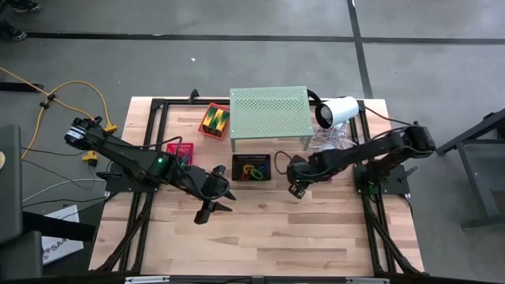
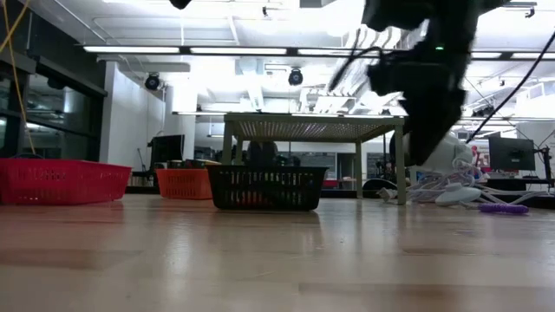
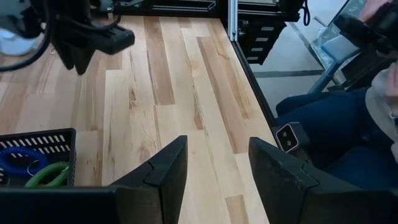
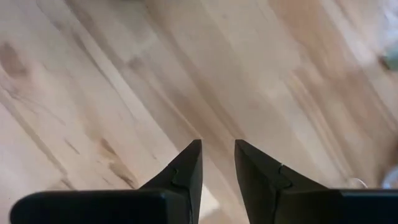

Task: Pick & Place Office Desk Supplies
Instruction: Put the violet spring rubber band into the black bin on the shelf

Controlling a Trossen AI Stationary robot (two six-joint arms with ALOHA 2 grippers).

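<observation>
**Ana:** Wood planks lay bare under both grippers, so why were they held up like that?

**Ben:** Probably between picks. The left gripper [image 1: 215, 207] hung on the near side of the black basket [image 1: 252, 168], toward the table's front edge, its fingers [image 3: 168, 168] partly open with nothing between them. That looked like a hand ready to take something, not one carrying.

**Ana:** And the right one?

**Ben:** The right gripper [image 1: 296, 189] hovered just beside the black basket, on its right. Its fingers [image 4: 189, 165] stood apart with a narrow gap, only plank showing through, so empty too.

**Ana:** Where were the supplies?

**Ben:** Coloured loops [image 1: 251, 170], green and blue among them, sat inside the black basket; I'd judge that was the sorting spot for them. Left of it stood a red basket [image 1: 183, 149]. Farther back from the black basket, the yellow-and-green wedges [image 1: 214, 120] lay in another red tray [image 1: 203, 127], beside the pale-green shelf [image 1: 268, 113].

**Ana:** Anything still loose?

**Ben:** A purple item [image 2: 504, 208] and a tangle of cable lay right of the black basket. What they were, I couldn't tell.
</observation>
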